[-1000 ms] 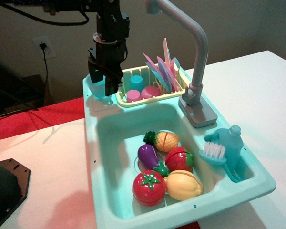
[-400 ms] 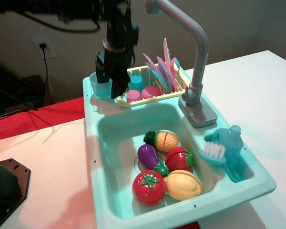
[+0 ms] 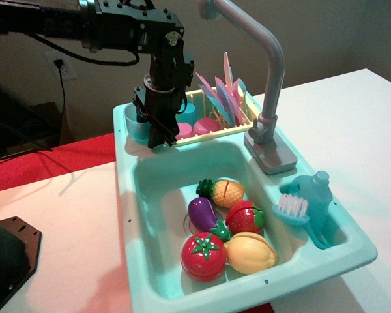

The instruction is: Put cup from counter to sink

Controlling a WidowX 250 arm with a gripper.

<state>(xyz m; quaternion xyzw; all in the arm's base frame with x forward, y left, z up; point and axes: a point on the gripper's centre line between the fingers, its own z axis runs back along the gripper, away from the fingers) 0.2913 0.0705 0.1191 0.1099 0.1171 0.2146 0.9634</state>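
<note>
The small pale aqua cup (image 3: 137,126) stands upright on the counter (image 3: 125,156), at the back left corner of the teal unit. My black gripper (image 3: 152,128) hangs just right of the cup, low over the counter and the front left corner of the yellow rack. Its jaws look open, and one finger covers the cup's right side. I cannot tell whether the cup stands between the fingers. The sink (image 3: 158,189) lies below and in front, with toy food on its floor.
A yellow dish rack (image 3: 205,134) with pink cups, a blue cup and plates sits behind the sink. A tall grey faucet (image 3: 268,78) stands at the right. A tomato (image 3: 203,255), lemon, strawberry, eggplant and pineapple lie in the basin. A teal bottle and brush (image 3: 309,205) rest at the right rim.
The gripper has shifted right and down, from straddling the cup to its right side near the rack, and the wrist has tilted. The cup stays on the counter.
</note>
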